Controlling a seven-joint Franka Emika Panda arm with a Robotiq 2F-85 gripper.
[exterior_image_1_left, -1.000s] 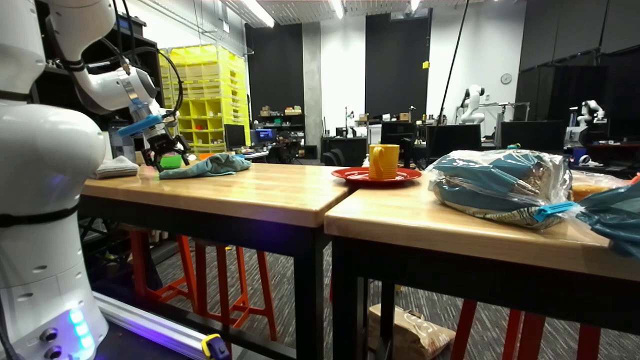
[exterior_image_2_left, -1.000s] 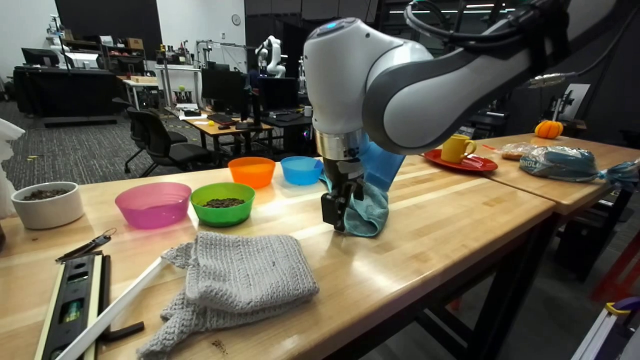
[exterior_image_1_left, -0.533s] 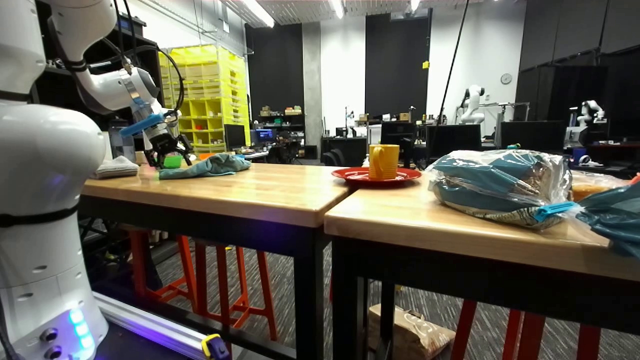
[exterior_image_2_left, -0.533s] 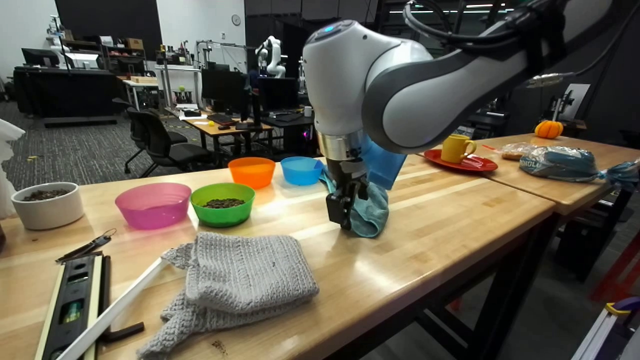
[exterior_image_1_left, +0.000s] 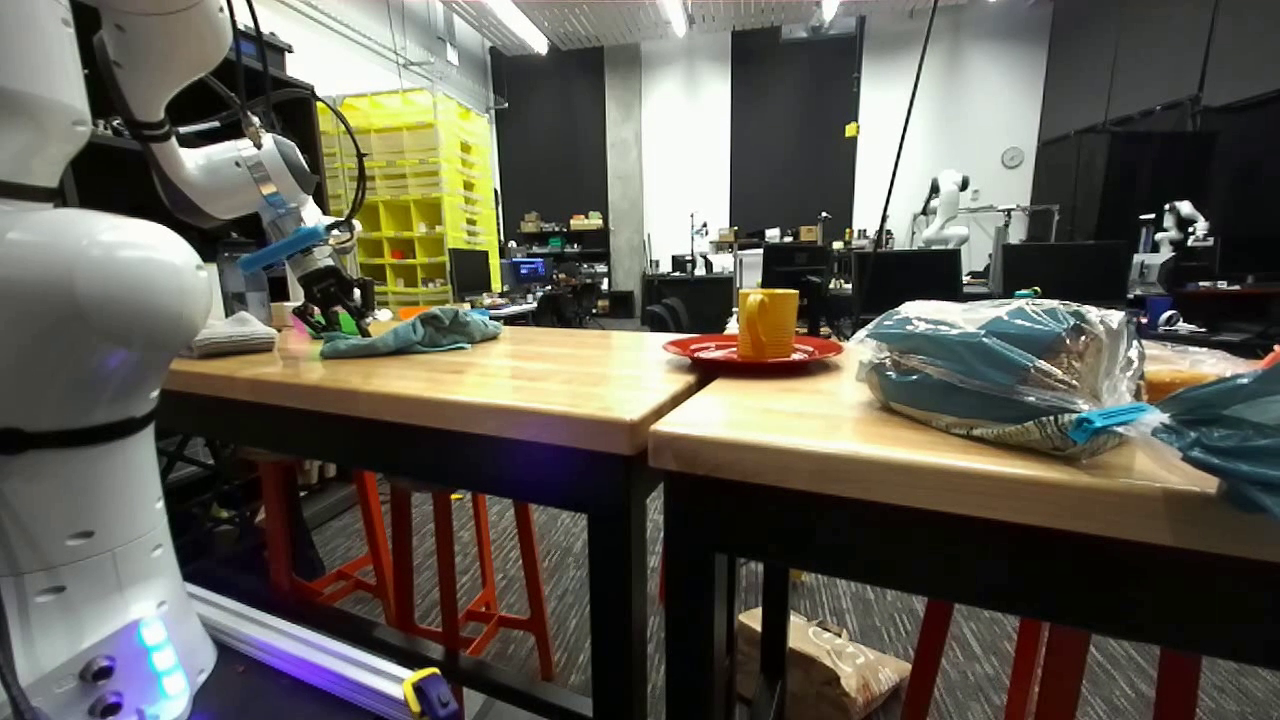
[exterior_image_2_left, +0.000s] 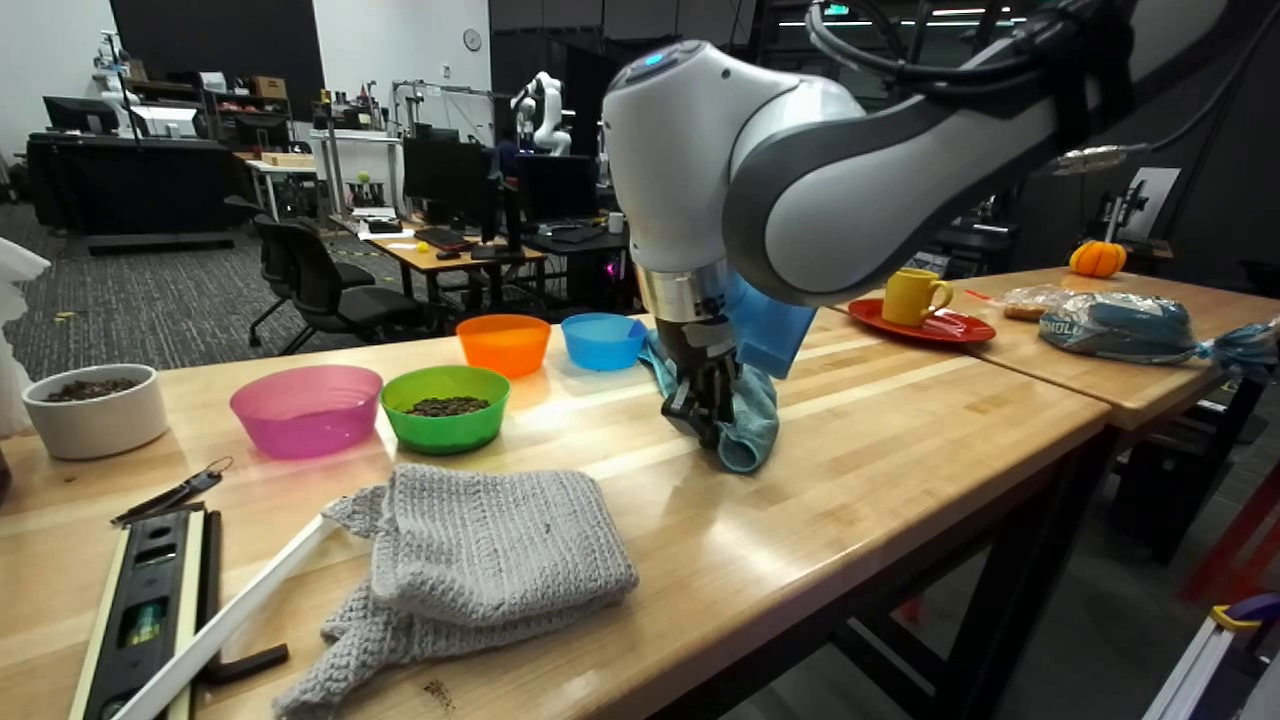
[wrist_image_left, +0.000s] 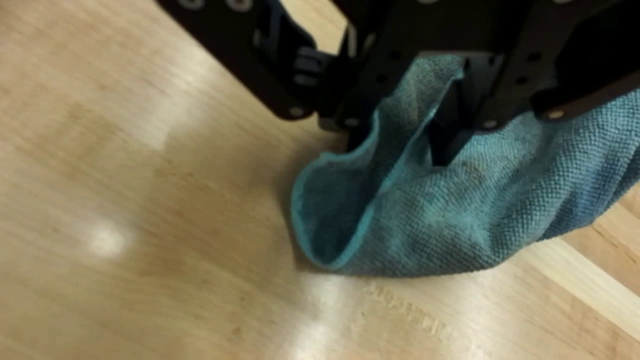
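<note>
My tool (wrist_image_left: 400, 142) reads dull black, and its little pins (wrist_image_left: 296, 112) glint like metal. The teal cloth (wrist_image_left: 440, 230) is rough, matt, pebbly weave. Here's the desk (wrist_image_left: 165, 280): smooth wood under a glossy coat, throwing back bright spots. Up my arm (exterior_image_2_left: 665, 150), sleek white shell, then a polished metal collar (exterior_image_2_left: 680, 293). Now the grey knit (exterior_image_2_left: 510, 550), coarse and matt! The pink bowl (exterior_image_2_left: 307, 430), green bowl (exterior_image_2_left: 445, 432) and orange bowl (exterior_image_2_left: 503, 345) look like thin, smooth plastic; the red plate (exterior_image_2_left: 968, 330) gleams. Crinkly, shiny film on the bag (exterior_image_1_left: 1000, 370), and dull, creased brown paper for the sack (exterior_image_1_left: 820, 665).
</note>
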